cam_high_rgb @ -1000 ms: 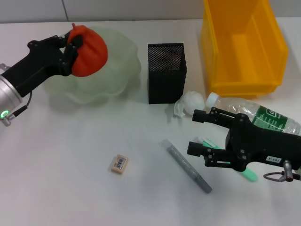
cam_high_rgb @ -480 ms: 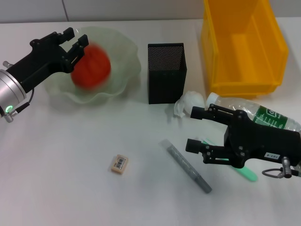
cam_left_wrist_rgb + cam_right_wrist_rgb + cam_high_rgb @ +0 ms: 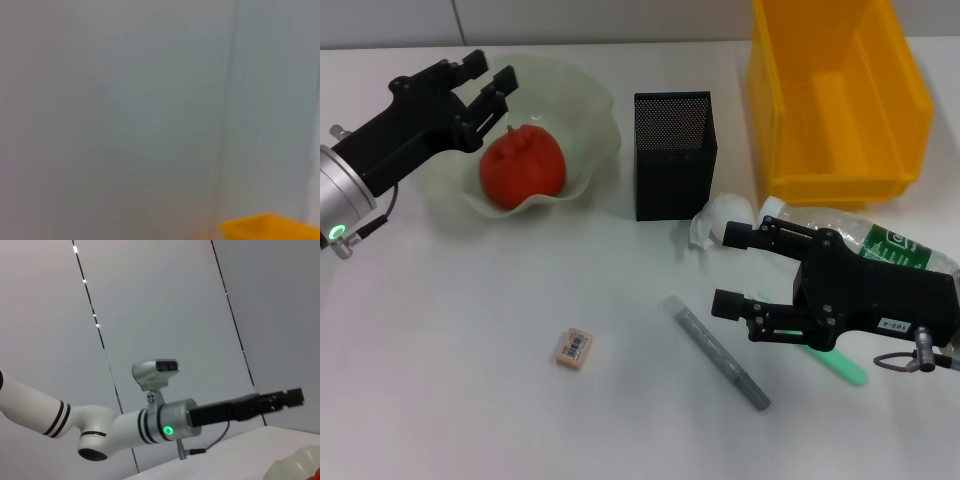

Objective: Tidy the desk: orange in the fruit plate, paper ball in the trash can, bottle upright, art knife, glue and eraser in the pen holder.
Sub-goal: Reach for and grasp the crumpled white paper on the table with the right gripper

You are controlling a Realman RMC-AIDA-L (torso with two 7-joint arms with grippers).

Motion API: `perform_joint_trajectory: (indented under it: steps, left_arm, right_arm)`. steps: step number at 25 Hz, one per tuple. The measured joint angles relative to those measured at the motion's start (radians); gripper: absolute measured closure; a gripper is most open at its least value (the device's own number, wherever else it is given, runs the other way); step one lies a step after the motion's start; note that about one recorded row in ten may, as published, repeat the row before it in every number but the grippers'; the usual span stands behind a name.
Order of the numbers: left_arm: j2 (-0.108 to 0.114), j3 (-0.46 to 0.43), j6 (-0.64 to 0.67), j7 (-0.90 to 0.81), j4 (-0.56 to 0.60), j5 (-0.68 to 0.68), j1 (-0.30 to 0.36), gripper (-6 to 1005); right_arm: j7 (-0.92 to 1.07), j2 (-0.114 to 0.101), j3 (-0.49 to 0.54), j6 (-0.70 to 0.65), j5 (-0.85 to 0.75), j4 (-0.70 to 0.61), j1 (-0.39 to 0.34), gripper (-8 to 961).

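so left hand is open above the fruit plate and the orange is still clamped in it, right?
Not quite. The left hand is open above the fruit plate, but the orange is not clamped in it: the head view shows it resting in the plate, clear of the fingers.

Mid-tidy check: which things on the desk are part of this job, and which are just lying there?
Job items: orange in the fruit plate; paper ball; bottle, lying down; eraser; pen holder; trash can; grey pen-shaped tool, perhaps the art knife.

Unclear: green stick under the right gripper, possibly the glue.
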Motion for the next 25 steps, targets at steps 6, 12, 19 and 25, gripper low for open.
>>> perform_joint_trajectory:
  steps: [6, 12, 19, 25]
  left_arm:
    - [0.008, 0.082, 0.307, -0.161, 0.133, 0.086, 0.051, 527]
    - [0.011, 0.137, 0.538, -0.177, 0.202, 0.127, 0.102, 495]
    - [0.010, 0.145, 0.629, -0.152, 0.193, 0.182, 0.168, 427]
    - [0.009, 0.147, 0.628, -0.133, 0.191, 0.254, 0.180, 240]
  right_arm:
    - [0.002, 0.000, 0.007, 0.004, 0.000, 0.000, -0.005, 136]
    - [0.004, 0.000, 0.009, 0.010, 0.000, 0.000, -0.008, 140]
    - [0.025, 0.000, 0.010, 0.021, 0.000, -0.002, -0.002, 144]
    - [0.192, -0.004, 0.007, 0.019, -0.002, -0.098, 0.010, 148]
